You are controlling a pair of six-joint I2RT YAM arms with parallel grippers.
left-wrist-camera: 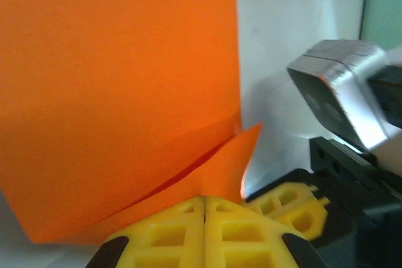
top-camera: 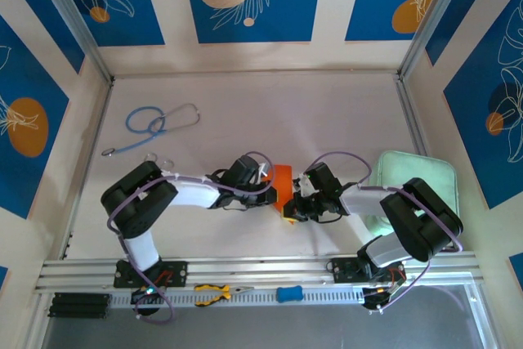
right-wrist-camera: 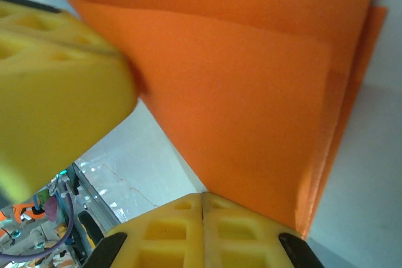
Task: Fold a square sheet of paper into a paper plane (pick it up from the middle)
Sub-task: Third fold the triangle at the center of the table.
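Orange sheet (top-camera: pixel 283 179): sat between the grippers, partly folded, long axis 12 to 6, pinched from both sides.
Left gripper (left-wrist-camera: pixel 204 208): at 9 o'clock of the sheet, fully closed on its edge.
Right gripper (right-wrist-camera: pixel 202 202): at 4 o'clock, fully closed on the lower corner; equally near.

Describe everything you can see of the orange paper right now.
The orange paper is thin, plain, bright and unmarked. It is already partly folded: the wrist views show overlapping layers, a diagonal flap and sharp straight edges. It sits mid-table between the two arms, apparently raised off the surface rather than lying flat. The left gripper and the right gripper are both shut on its edge, close beside each other.
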